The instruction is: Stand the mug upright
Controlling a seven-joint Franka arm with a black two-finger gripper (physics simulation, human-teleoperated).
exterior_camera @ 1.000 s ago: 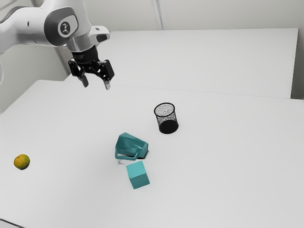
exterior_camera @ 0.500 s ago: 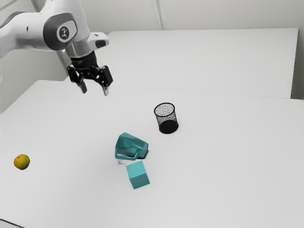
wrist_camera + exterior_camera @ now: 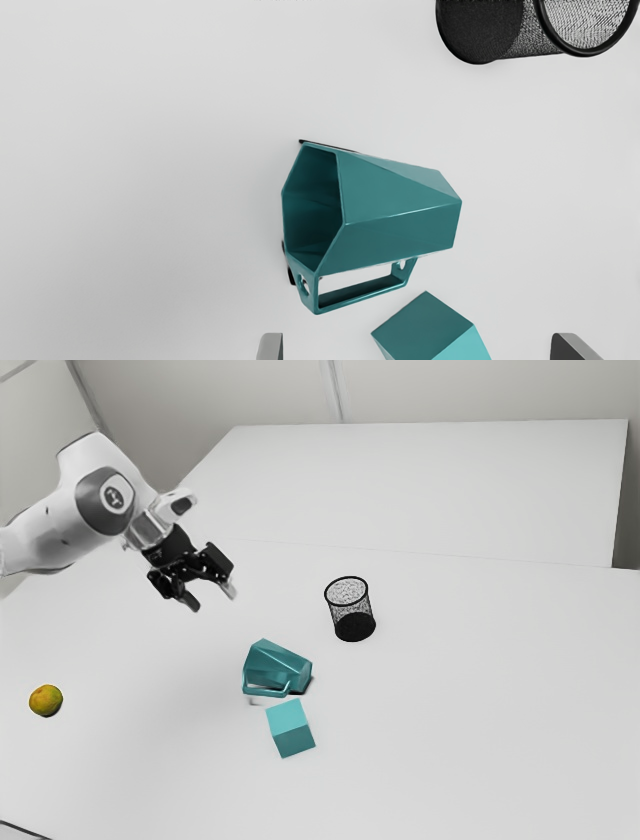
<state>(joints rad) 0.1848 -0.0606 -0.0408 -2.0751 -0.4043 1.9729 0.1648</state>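
Note:
My gripper (image 3: 212, 600) hangs above the table in the exterior view, up and to that view's left of the teal mug (image 3: 278, 668). The faceted mug lies on its side, its mouth facing the exterior view's left and its handle on the side toward the teal cube. In the wrist view the mug (image 3: 395, 210) shows its hollow mouth and its handle, beyond the fingertips. There the gripper (image 3: 417, 346) is open, its fingers wide apart and touching nothing.
A teal cube (image 3: 290, 728) sits close beside the mug's handle. The black mesh cup (image 3: 350, 610) stands upright farther back. An orange fruit (image 3: 45, 700) rests at the exterior view's left on the white table (image 3: 450, 710).
In the exterior view my gripper has come down and the hand has tilted, its fingers now pointing more toward the mug. The mug, cube, mesh cup and fruit have stayed where they were.

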